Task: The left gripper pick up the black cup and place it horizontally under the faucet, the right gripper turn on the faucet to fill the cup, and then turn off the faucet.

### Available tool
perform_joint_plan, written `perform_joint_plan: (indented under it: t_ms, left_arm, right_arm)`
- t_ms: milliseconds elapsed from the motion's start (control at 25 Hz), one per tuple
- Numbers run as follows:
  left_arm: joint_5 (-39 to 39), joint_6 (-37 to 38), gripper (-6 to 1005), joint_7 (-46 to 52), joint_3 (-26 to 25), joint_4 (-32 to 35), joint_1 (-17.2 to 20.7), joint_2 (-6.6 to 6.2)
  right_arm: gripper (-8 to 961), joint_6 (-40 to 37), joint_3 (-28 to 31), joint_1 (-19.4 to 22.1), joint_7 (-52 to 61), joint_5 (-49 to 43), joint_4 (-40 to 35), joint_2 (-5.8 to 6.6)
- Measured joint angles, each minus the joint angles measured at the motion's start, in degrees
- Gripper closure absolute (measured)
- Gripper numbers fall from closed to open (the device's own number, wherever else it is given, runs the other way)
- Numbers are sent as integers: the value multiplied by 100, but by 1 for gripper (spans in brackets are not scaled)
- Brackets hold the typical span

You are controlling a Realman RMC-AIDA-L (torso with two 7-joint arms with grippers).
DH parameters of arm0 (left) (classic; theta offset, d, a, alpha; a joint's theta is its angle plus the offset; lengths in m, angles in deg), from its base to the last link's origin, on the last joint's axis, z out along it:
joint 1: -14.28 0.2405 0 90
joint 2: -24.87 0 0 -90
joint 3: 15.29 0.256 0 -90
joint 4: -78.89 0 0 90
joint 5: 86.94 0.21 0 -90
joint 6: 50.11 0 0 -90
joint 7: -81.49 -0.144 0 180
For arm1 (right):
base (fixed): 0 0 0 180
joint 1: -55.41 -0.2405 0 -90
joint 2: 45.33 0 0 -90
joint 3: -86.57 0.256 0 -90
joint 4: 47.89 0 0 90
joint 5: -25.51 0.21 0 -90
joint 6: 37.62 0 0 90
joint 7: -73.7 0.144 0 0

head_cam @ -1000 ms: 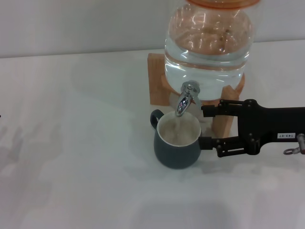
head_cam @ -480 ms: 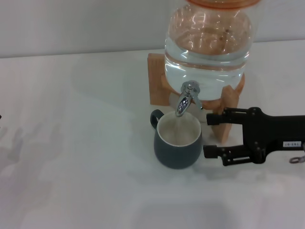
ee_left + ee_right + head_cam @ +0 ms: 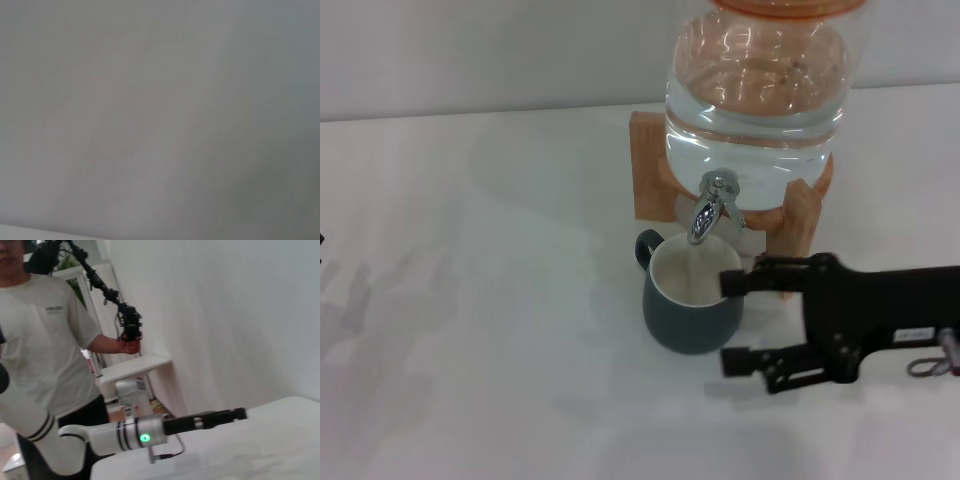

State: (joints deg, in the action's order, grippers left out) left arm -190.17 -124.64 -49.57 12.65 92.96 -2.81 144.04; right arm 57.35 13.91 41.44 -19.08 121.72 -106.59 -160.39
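Black cup (image 3: pixel 691 300) upright on the white counter (image 3: pixel 480 300) under the faucet (image 3: pixel 709 207), right pincer (image 3: pixel 730 322) released beside it.

The cup sits directly below the chrome spout, its handle toward the wooden stand (image 3: pixel 650 165) of the clear water jar (image 3: pixel 755 85). The right pincer's two thin fingers are spread apart, one near the cup's rim, the other lower and clear of the cup, grasping nothing. The left pincer (image 3: pixel 240 413) shows only in the right wrist view, extended over the counter's edge; its fingers cannot be made out.

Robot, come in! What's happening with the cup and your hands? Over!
Right gripper open, beside the black cup. Cup upright under the faucet. Left gripper parked far off. Nothing in the way.
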Motion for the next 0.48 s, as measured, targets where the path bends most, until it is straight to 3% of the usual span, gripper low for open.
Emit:
perform_joint_plan:
  t_ms: [280,480]
  left_arm:
    - [2,-16,597,-19,0,-7,-4,0]
    - [6,-41,597,-24,0,-9,12,1]
  right_arm:
    - [110,-662,-987,-18,7,276,-322,-6]
    - [124,-1038,-1362,-14,38,492,-432,-7]
